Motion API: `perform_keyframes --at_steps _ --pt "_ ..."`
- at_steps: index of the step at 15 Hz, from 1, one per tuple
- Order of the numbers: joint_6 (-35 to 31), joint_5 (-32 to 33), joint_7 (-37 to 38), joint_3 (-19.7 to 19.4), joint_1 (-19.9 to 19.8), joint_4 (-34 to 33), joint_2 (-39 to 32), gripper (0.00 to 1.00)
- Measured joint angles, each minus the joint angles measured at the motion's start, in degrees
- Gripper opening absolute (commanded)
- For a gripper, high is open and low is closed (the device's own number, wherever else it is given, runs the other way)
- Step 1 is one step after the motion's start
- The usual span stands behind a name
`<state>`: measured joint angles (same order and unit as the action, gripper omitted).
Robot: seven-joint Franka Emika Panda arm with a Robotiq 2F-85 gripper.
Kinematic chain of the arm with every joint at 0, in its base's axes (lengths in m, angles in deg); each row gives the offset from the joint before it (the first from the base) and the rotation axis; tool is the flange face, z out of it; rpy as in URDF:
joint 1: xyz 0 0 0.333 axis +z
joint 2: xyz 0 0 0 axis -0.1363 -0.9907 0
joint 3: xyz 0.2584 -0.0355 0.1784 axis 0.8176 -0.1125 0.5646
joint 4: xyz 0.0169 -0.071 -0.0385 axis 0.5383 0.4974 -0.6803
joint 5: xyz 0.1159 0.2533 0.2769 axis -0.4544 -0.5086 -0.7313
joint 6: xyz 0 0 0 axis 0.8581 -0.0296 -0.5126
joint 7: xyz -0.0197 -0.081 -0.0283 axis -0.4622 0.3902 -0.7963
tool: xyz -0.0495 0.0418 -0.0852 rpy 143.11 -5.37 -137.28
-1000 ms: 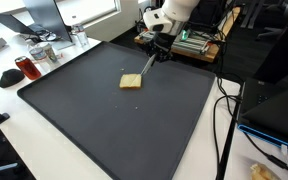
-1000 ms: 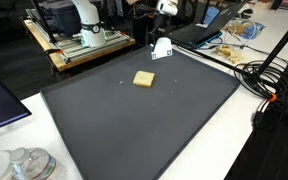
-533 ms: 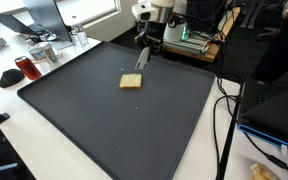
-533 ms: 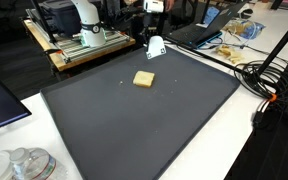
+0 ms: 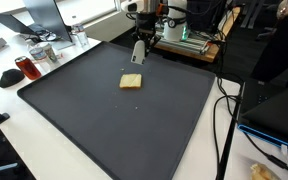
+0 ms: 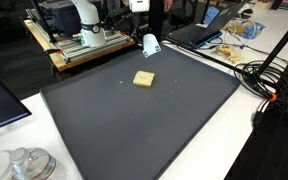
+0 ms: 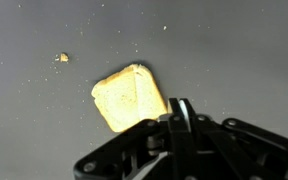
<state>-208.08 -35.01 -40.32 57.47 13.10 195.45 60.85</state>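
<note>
Hand: the hand [image 5: 139, 53] is pinched nearly shut, its fingers pressed together on a thin, flat, pale tool.
Hand's place: in both exterior views it hangs in the air just past the far edge of the bread [image 5: 131, 81], lifted clear and not touching it [image 6: 149, 44].
Bread: a small, pale, square slice lying flat [image 6: 143, 78], nearer the far side of the mat than the near one.
From the wrist: the bread [image 7: 130, 97] fills the middle of the view, and the closed tips of the hand [image 7: 180, 110] show just beside its lower right corner.
Crumb: one small crumb [image 7: 62, 57] lies near the bread, apart from it, off its upper left corner in the wrist view.
Mat: a dark mat [image 5: 114, 130] lies under the bread and spreads out from it on every side.
Surface: a white surface [image 6: 29, 125] shows around the mat, well apart from the bread.
Can: a red can [image 5: 28, 67] stands well away from the bread, beyond the mat's edge.
Cables: a tangle of cables [image 6: 259, 75] lies well apart from the bread, off the mat.
Cart: a wooden cart [image 6: 84, 50] stands behind the bread, past the mat's far edge.
</note>
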Motion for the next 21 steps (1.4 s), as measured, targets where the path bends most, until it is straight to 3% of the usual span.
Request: perform_keyframes --at_steps 4,12,15,21 --pt "-3.26 -3.74 -6.60 -1.99 -0.34 1.37 3.45 0.01" --pt "-12.03 -5.80 -8.86 -3.83 -0.50 4.06 4.72 0.01" --pt "-14.61 -14.24 -15.74 -7.35 2.44 5.51 4.56 0.01" --pt "-12.46 -31.50 -32.99 -16.96 9.44 4.97 4.36 0.04"
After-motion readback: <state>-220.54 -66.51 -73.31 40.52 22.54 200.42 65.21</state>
